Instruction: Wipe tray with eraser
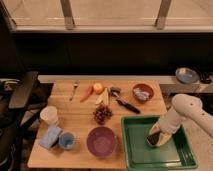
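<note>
The large green tray (131,150) lies at the front right corner of the wooden table. My white arm (189,109) reaches in from the right and down into it. At its tip the gripper (156,136) is shut on the eraser (153,140), a small dark block pressed against the tray floor near the middle. The arm's end leaves the fingers themselves in view.
A purple bowl (101,141) stands just left of the tray, with grapes (102,114) behind it. A black-handled utensil (126,104) and a red bowl (143,92) lie behind the tray. A blue sponge block (50,136), blue cup (66,140) and white cup (49,115) sit at the left.
</note>
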Action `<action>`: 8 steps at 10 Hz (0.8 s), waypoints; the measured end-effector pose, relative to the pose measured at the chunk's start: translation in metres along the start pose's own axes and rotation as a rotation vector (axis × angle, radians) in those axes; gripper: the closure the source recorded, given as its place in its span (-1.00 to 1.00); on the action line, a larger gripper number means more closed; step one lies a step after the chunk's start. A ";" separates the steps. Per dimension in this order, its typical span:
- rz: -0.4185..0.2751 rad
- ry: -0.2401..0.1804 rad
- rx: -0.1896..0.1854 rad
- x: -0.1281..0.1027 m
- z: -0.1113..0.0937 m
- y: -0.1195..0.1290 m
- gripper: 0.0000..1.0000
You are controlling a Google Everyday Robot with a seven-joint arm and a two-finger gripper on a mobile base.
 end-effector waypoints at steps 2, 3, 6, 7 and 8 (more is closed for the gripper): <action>-0.038 -0.005 -0.002 -0.022 0.010 -0.010 0.95; -0.063 -0.001 -0.014 -0.035 0.017 -0.007 0.95; -0.116 -0.010 -0.027 -0.064 0.033 0.006 0.95; -0.121 -0.003 -0.025 -0.068 0.034 0.016 0.95; -0.112 0.000 -0.024 -0.067 0.033 0.022 0.95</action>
